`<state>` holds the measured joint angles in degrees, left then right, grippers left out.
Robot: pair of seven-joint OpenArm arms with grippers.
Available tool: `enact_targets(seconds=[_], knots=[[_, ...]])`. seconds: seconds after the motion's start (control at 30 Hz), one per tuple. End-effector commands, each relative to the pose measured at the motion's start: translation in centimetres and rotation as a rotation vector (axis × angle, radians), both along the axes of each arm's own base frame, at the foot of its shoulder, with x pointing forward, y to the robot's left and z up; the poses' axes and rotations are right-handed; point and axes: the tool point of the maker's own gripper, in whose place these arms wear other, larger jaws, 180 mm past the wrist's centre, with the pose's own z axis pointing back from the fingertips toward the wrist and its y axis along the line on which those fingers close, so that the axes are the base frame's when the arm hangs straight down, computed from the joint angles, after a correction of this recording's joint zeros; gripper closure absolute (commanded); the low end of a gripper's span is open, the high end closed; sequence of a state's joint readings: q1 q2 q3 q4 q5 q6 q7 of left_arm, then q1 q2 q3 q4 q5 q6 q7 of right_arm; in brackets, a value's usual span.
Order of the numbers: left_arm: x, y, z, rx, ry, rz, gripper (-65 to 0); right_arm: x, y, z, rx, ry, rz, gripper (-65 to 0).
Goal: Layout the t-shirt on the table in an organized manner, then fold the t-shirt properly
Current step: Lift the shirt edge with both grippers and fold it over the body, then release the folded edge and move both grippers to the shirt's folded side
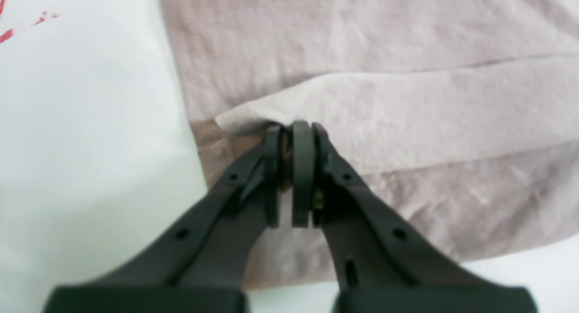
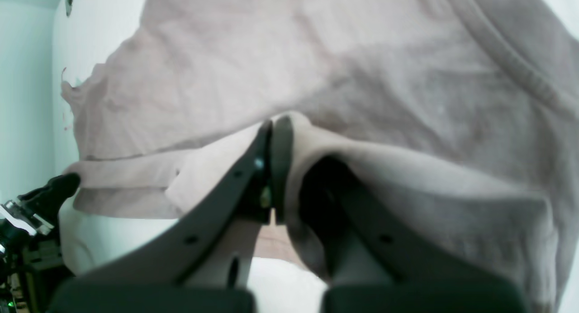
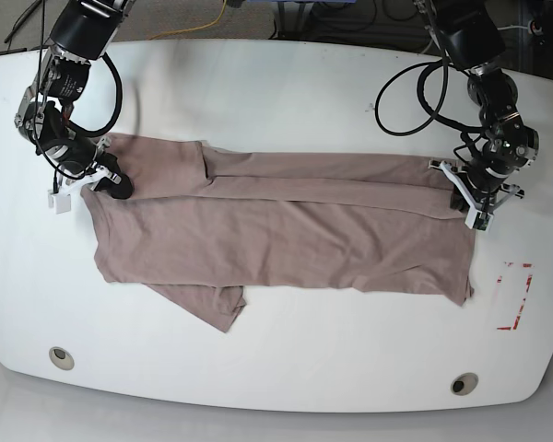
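Pinching opposite edges of the wrinkled mauve-brown t-shirt (image 3: 286,235) on the white worktop (image 3: 286,359): left end effector (image 1: 291,136) and right end effector (image 2: 272,132), both clenched on fabric.

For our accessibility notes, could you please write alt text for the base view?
A mauve-brown t-shirt lies spread sideways across a white table, its far long edge folded over and each end pinched in a shut gripper: the right gripper at the view's left, the left gripper at its right. A red tape mark sits beyond the shirt's right end.
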<state>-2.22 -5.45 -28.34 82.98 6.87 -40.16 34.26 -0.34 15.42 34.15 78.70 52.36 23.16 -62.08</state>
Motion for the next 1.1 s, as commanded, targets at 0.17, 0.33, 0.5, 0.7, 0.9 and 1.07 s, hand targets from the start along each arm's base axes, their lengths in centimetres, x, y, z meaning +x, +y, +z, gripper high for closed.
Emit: enact_targets(seconds=[0.17, 0.33, 0.5, 0.7, 0.9, 1.07], knots=[[1.1, 0.6, 1.6, 0.011, -0.056, 0.001, 0.0, 1.0, -0.8, 1.1, -0.008, -0.041, -0.008, 0.0], [1.2, 0.2, 1.3, 0.026, -0.038, -0.035, 0.0, 1.4, 0.2, 1.0, -0.007, -0.037, 0.023, 0.0], [1.1, 0.0, 0.5, 0.026, -0.014, -0.05, 0.0, 1.4, 0.4, 1.0, -0.007, -0.038, 0.031, 0.0], [1.0, 0.1, 0.4, 0.026, -0.008, -0.049, 0.0, 1.4, 0.4, 1.0, -0.01, -0.036, 0.033, 0.0], [1.0, 0.8, 0.6, 0.044, -0.008, -0.049, -1.2, 1.2, 0.4, 0.8, -0.01, -0.029, 0.032, -10.5], [1.0, 1.2, 0.8, 0.049, -0.01, -0.045, -14.7, 0.9, -0.2, 0.0, -0.067, 0.006, 0.037, -21.3]])
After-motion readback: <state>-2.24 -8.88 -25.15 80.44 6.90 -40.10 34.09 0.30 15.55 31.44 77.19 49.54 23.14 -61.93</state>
